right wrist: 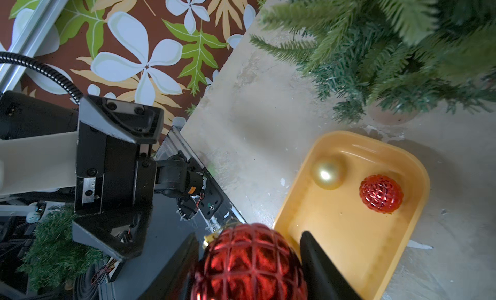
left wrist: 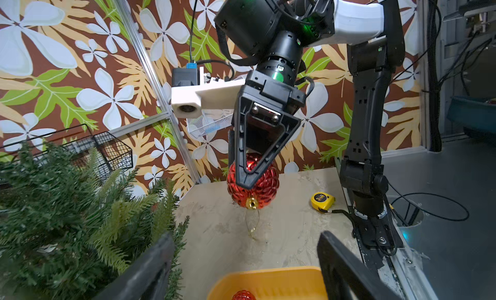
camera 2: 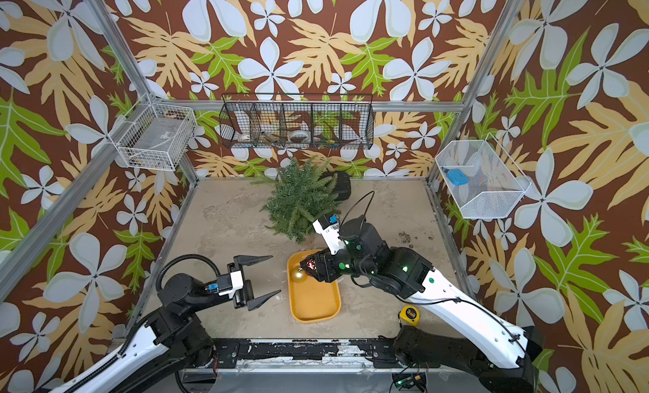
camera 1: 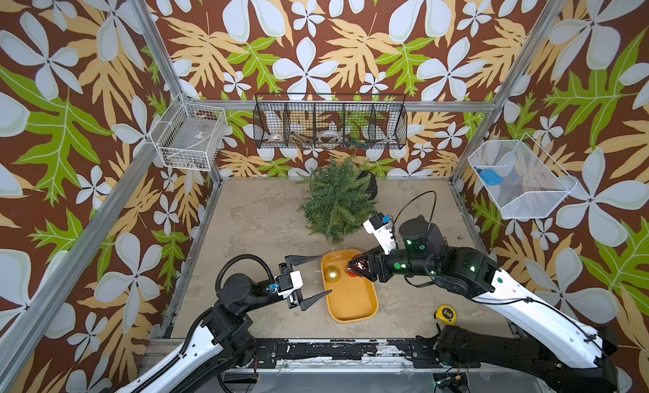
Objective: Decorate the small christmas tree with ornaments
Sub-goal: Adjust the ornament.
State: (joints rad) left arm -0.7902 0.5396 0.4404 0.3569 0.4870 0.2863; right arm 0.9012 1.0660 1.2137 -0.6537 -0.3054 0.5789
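The small christmas tree (camera 1: 337,198) (camera 2: 302,201) is at the back of the table, its black base showing behind it. A yellow tray (camera 1: 354,303) (right wrist: 349,245) in front of it holds a gold ornament (camera 1: 332,274) (right wrist: 328,172) and a red ornament (right wrist: 381,193) (left wrist: 243,295). My right gripper (camera 1: 354,264) (right wrist: 249,235) is shut on another red ornament (left wrist: 252,183) (right wrist: 249,263) above the tray's far end, its thin loop (left wrist: 252,226) hanging free. My left gripper (camera 1: 326,274) (left wrist: 245,235) stands open and empty at the tray's left edge, facing the held ornament.
A yellow-and-black tape measure (camera 1: 445,314) (left wrist: 322,200) lies near the front right, beside the right arm's base. On the walls hang a black wire basket (camera 1: 330,120), a white one on the left (camera 1: 189,138) and another on the right (camera 1: 519,177).
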